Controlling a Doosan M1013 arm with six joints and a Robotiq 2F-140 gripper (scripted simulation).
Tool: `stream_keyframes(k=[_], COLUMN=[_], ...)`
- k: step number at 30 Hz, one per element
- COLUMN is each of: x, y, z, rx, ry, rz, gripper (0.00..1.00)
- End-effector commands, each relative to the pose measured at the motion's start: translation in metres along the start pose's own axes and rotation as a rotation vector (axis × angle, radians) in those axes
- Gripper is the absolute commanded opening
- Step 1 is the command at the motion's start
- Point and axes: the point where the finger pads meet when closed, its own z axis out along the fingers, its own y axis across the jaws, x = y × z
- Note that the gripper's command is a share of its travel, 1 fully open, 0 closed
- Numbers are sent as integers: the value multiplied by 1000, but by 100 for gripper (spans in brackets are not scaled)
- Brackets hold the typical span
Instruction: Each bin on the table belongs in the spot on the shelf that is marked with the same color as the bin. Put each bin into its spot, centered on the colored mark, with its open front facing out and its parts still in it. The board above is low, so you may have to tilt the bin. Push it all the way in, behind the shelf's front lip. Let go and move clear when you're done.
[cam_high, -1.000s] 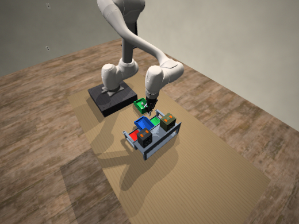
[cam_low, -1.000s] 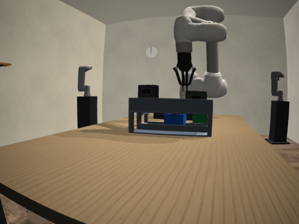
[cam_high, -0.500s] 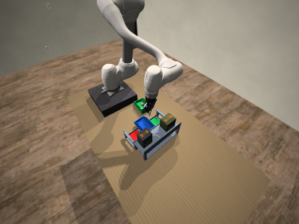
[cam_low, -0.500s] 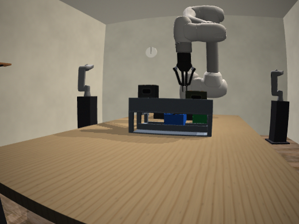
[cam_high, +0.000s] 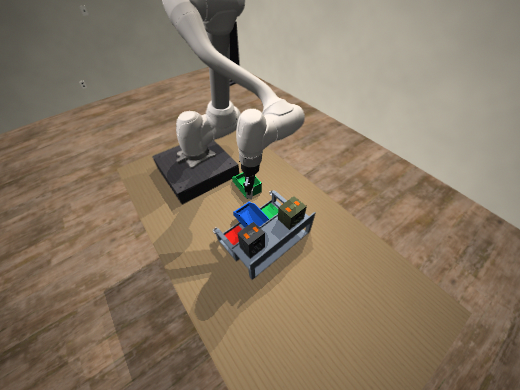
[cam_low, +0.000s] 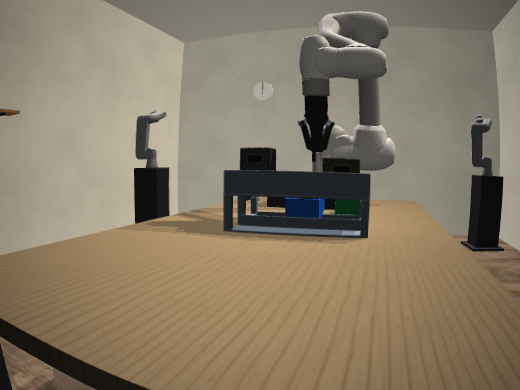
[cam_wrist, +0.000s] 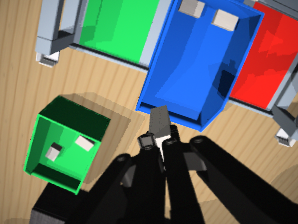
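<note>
The green bin sits on the table beside the shelf, with two small parts inside; in the wrist view it lies at the lower left. My gripper is shut on nothing and hangs above the table between the green bin and the blue bin. It stands above shelf-top height. The blue bin sits askew on the shelf's middle spot, its near end jutting past the shelf edge, with two pale parts at its far end. The green mark and the red mark are bare.
Two dark boxes stand on the shelf's top board. The robot's black base is just behind the green bin. Two small robot arms on black pedestals stand off the table's sides.
</note>
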Motion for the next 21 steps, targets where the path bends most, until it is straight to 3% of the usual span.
stream_keyframes(k=[1, 21], x=[-13, -75], y=[-3, -22], z=[3, 21], rx=[0, -74], ry=[23, 53], rz=[-166, -925], gripper=[10, 10])
